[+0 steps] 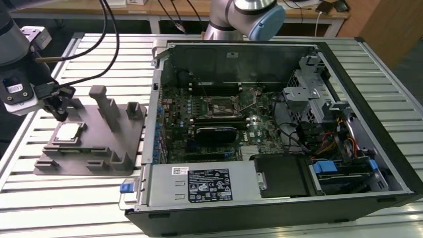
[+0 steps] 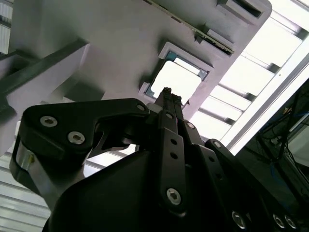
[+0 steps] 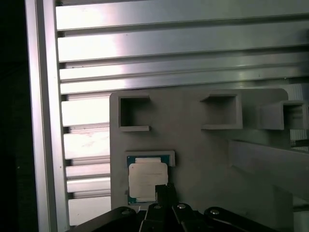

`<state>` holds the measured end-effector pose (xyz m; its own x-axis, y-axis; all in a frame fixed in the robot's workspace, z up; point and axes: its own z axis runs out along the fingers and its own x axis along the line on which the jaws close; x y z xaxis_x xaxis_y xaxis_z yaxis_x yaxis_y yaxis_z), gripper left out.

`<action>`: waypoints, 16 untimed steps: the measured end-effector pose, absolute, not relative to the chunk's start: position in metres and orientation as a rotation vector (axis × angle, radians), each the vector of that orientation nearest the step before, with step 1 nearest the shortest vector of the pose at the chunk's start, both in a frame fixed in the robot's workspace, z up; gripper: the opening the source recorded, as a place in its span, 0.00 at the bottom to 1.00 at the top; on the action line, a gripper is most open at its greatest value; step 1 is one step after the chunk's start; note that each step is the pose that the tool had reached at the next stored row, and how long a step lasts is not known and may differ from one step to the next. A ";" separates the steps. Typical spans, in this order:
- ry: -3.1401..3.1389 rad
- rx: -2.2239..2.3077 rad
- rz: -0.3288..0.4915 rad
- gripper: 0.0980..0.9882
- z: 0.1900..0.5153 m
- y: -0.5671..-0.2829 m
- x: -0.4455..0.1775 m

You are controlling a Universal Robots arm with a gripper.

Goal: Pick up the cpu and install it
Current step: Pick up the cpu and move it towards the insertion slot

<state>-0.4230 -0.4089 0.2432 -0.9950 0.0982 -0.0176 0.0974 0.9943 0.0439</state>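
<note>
Over at the exterior view's left, well apart from the open computer case (image 1: 238, 54), we find the hand (image 1: 61, 114) hanging low above the grey fixture block (image 1: 99, 151) that sits on the slatted metal desk (image 1: 79, 198). The cpu (image 1: 68, 132) lies flat in a shallow square recess of that block, silver top up. We judge the recess is there to keep the chip at a known spot and squarely aligned, so it can be taken the same way each time.

In the first wrist view the tip of the hand (image 3: 166, 189) reads as one narrow dark point right at the edge of the cpu (image 3: 147, 180), with the linkage screws spread evenly to either side of it. From this we take the hand to be pressed together with nothing between. The second wrist view agrees: the tip (image 2: 166, 92) points at the rim of the bright chip (image 2: 178, 79) in its frame.

So the chip has not yet been lifted. Its destination, the black-framed socket (image 1: 221, 105) on the motherboard inside the case, stands unfilled as far as we can tell.
</note>
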 end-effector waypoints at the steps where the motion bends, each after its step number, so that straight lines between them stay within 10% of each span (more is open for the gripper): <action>1: 3.118 0.153 0.067 0.01 0.242 -0.409 -0.424; 16: 3.127 0.154 0.067 0.01 0.218 -0.409 -0.427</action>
<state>-0.4268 -0.4090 0.2181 -0.9951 0.0983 -0.0080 0.0979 0.9943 0.0430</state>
